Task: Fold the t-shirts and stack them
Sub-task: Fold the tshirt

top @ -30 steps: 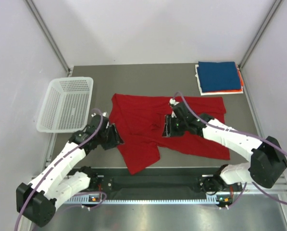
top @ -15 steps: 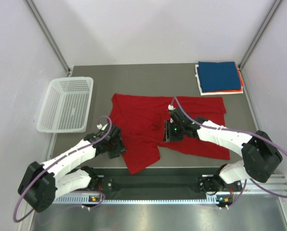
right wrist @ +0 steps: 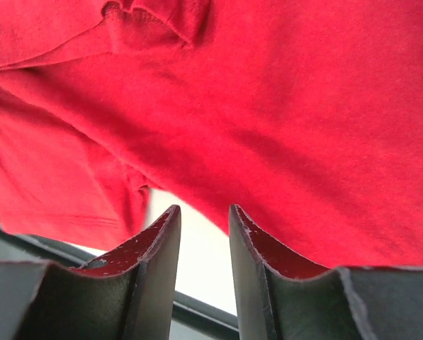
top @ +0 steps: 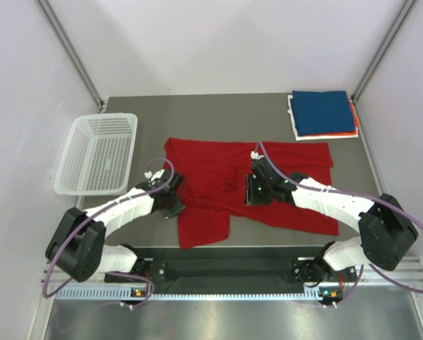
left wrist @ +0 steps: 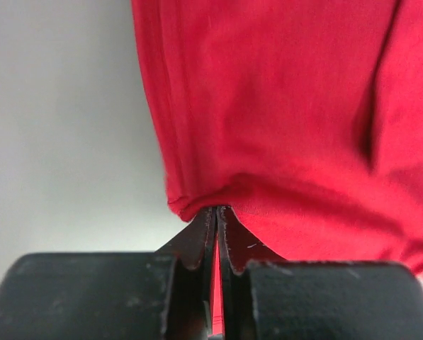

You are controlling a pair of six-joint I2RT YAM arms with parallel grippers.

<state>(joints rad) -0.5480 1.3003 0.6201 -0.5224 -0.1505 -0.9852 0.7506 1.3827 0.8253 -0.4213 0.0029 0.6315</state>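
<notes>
The red t-shirt (top: 204,170) lies spread and rumpled across the middle of the grey table (top: 218,117). Its wide body reaches toward 3 o'clock, and a narrower flap runs down toward 6 o'clock, close to the near edge.

The left gripper (top: 174,202) sits at the shirt's 8 o'clock edge. In the left wrist view its jaws (left wrist: 217,210) are pressed together with a sliver of red cloth pinched between them, and the fabric bunches just beyond the tips.

The right gripper (top: 250,190) is low over the centre of the shirt. In the right wrist view its fingers (right wrist: 204,212) stand a narrow gap apart. Bare table shows through that gap and no cloth is caught in it. The red fabric lies just past the tips.

At 1 o'clock, in the far corner, sits the folded stack. The dark blue t-shirt (top: 323,112) is on top, with the orange t-shirt (top: 349,133) and white t-shirt (top: 294,124) showing as edges beneath it. The white mesh basket (top: 106,117) stands at 10 o'clock, well apart from the red shirt.
</notes>
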